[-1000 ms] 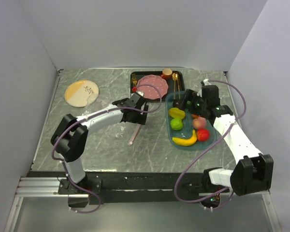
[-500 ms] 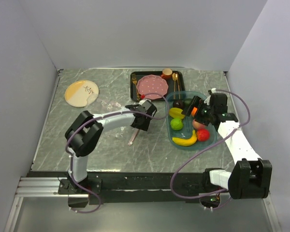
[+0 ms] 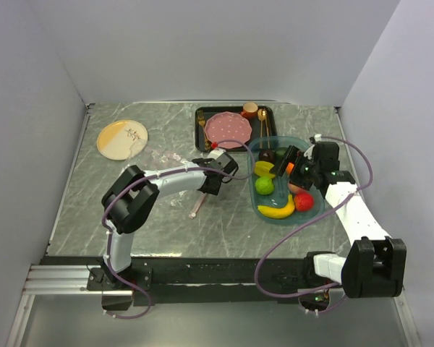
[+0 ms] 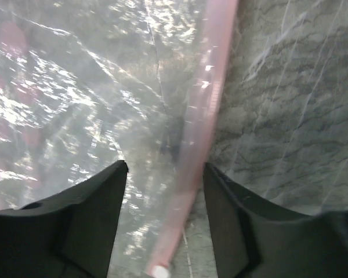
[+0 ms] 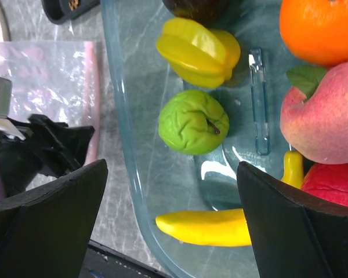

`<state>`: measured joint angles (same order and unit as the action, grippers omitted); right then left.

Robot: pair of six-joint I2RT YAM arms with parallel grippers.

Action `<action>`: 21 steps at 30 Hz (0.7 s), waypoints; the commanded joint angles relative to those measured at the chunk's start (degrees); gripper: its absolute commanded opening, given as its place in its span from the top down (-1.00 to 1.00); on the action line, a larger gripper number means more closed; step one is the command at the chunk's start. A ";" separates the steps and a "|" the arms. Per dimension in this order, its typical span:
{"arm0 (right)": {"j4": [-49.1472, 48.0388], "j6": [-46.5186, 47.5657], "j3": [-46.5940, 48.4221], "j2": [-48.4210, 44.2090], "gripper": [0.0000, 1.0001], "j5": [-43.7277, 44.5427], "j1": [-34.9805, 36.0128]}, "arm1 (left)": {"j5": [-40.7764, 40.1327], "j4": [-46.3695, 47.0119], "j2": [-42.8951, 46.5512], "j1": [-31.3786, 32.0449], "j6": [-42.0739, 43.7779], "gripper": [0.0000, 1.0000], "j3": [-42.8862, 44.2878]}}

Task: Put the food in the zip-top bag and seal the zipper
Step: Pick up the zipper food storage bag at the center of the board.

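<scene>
The zip-top bag (image 3: 175, 172) lies flat on the table left of the blue tray, crinkly and clear (image 4: 75, 87). Its pink zipper (image 4: 207, 110) runs along the mouth edge (image 3: 199, 201). My left gripper (image 3: 209, 183) is open low over the bag, and its jaws straddle the zipper (image 4: 165, 174). The food lies in the tray: lime (image 5: 192, 121), starfruit (image 5: 198, 52), banana (image 5: 206, 227), orange (image 5: 322, 29), peach (image 5: 322, 121), strawberry (image 5: 333, 188). My right gripper (image 3: 287, 163) is open and empty above the tray, over the starfruit and orange.
The translucent blue oval tray (image 3: 275, 220) sits right of centre. A black tray at the back holds a pink dotted plate (image 3: 228, 129), gold cutlery (image 3: 262, 123) and an orange cup (image 3: 250, 109). A yellow plate (image 3: 122, 138) lies at the back left.
My left gripper has moved nearer and lower, onto the bag's zipper edge. My right gripper has shifted slightly and come a little lower over the fruit.
</scene>
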<state>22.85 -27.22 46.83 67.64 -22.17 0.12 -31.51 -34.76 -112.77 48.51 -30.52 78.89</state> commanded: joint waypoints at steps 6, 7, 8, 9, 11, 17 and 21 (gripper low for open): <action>-1.67 0.06 -0.33 -1.45 -1.00 -1.03 0.14 | -2.42 -0.22 2.02 0.62 -3.32 0.17 1.88; -1.76 -0.02 -0.42 -1.63 -1.00 -1.03 0.14 | -2.42 0.13 2.81 0.79 -3.31 0.24 1.62; -1.84 -0.02 -0.60 -1.54 -1.00 -1.12 0.14 | -2.51 0.22 3.34 0.80 -3.40 0.28 1.44; -1.85 -0.02 -0.69 -1.54 -1.00 -1.29 0.14 | -2.77 0.40 3.78 0.80 -3.40 0.31 1.35; -1.93 -0.02 -0.86 -1.37 -1.00 -1.47 0.14 | -3.47 0.31 4.66 0.79 -3.84 0.44 1.09; -2.02 -0.02 -0.95 -1.45 -1.00 -2.08 0.14 | -4.35 0.92 5.63 0.79 -5.07 0.89 0.38; -2.11 -0.02 -1.21 -1.63 -1.00 -2.17 0.14 | -4.00 1.19 6.07 0.71 -4.81 0.99 0.21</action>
<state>22.68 -27.22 46.37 67.61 -23.46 0.12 -34.39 -34.76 -109.67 48.97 -34.33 79.18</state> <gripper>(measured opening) 0.998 0.018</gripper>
